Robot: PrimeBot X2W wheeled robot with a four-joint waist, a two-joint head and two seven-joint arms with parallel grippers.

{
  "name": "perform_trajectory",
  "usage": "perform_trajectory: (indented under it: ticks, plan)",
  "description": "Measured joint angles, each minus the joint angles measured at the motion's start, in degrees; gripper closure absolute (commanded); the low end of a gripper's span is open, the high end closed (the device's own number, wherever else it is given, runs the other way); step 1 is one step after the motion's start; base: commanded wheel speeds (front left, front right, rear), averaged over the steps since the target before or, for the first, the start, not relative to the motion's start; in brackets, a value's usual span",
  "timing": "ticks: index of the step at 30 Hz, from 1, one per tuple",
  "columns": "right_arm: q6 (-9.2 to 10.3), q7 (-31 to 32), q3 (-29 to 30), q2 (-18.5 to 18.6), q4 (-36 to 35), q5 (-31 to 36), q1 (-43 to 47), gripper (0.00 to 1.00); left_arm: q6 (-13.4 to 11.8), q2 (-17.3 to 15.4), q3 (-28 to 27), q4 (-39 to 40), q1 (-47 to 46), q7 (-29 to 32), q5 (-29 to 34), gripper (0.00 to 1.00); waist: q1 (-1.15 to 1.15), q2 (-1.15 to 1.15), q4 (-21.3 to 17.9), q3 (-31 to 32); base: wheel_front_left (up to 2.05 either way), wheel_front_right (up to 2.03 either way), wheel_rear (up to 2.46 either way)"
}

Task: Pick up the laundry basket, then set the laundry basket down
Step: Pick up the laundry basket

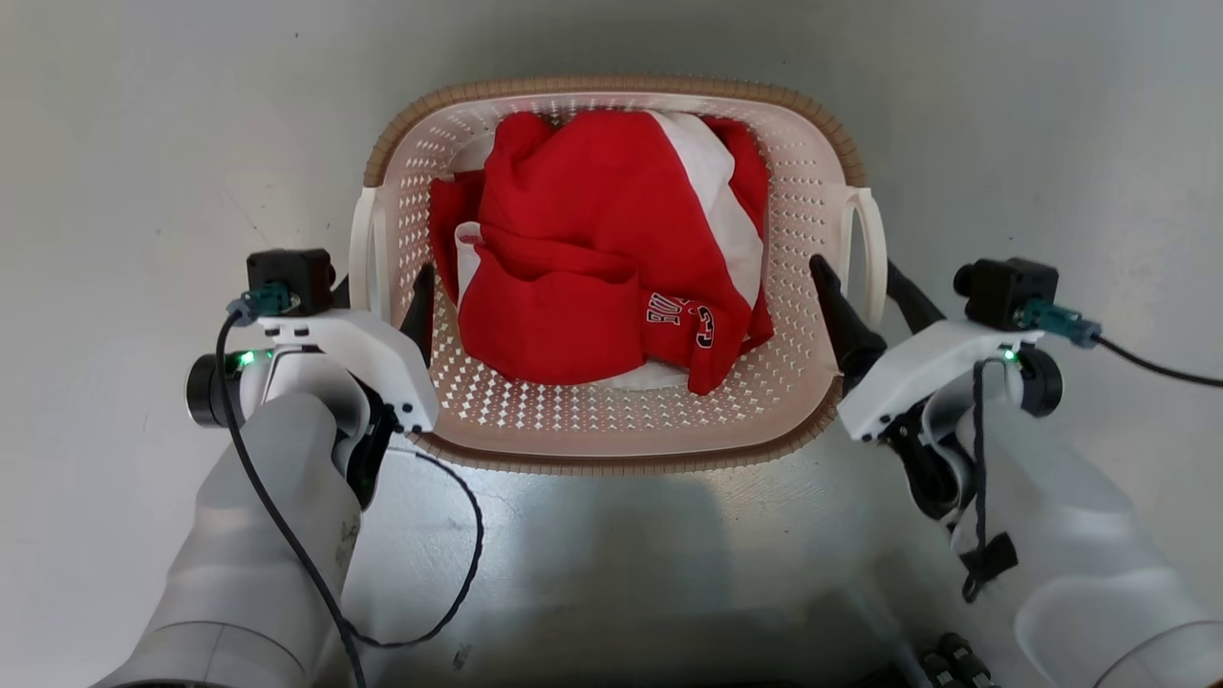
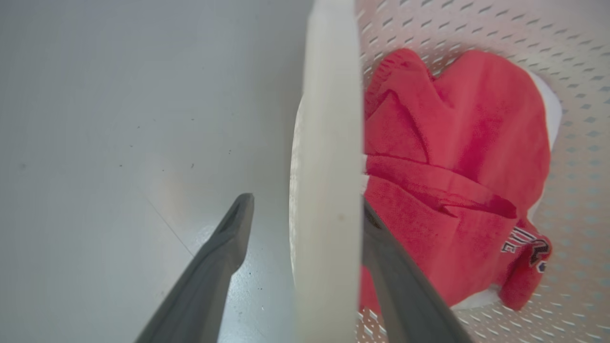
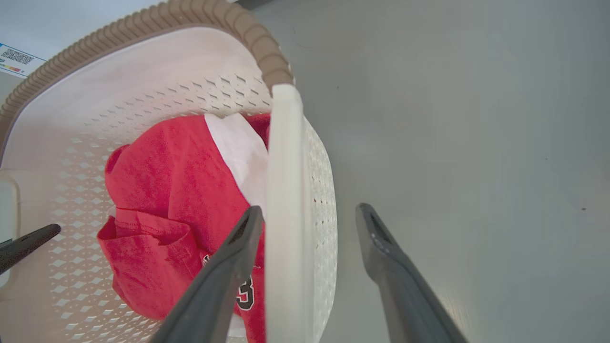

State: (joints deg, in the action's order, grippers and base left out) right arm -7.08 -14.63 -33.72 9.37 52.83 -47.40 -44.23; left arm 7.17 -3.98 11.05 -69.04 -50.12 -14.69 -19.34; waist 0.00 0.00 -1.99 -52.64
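Plain grey speckled floor (image 1: 143,143) surrounds laundry basket (image 1: 611,466).

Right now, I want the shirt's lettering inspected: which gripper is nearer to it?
Right. The right gripper straddles the right handle, on the lettering's side of the basket; the left gripper straddles the left handle, with most of the red shirt between.

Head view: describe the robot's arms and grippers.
Smooth pale grey forearms, white angular wrist shells. The left gripper and right gripper each have two long dark tapered fingers. Each wrist carries a black camera, teal plug, black cable, green light.
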Motion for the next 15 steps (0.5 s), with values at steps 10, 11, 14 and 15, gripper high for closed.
perform_trajectory:
  ticks: [10, 11, 14, 15]
  plan:
    - [-0.14, 0.01, -2.34, 0.71, 0.09, -3.05, -1.71, 1.0, 0.23, 0.09, 3.03, 0.25, -0.83, -0.02, -3.42, 1.0, 0.0, 0.0, 0.31, -0.63, 0.0, 0.0, 0.0]
    - [-0.13, 0.01, -2.55, 0.73, 0.13, -3.34, -1.79, 1.0, 0.23, 0.09, 3.36, 0.25, -0.83, -0.02, -4.07, 1.0, 0.0, 0.0, 0.31, -0.57, 0.0, 0.0, 0.0]
    - [0.01, 0.01, -3.26, 0.8, 0.34, -3.85, -1.78, 1.0, 0.23, 0.04, 4.1, 0.23, -0.83, -0.01, -5.1, 1.0, 0.0, 0.0, 0.26, -0.29, 0.0, 0.0, 0.0]
    - [0.01, 0.01, -3.35, 0.82, 0.37, -4.01, -1.78, 1.0, 0.23, 0.04, 4.28, 0.2, -0.83, -0.01, -5.37, 1.0, 0.0, 0.0, 0.24, -0.14, 0.0, 0.0, 0.0]
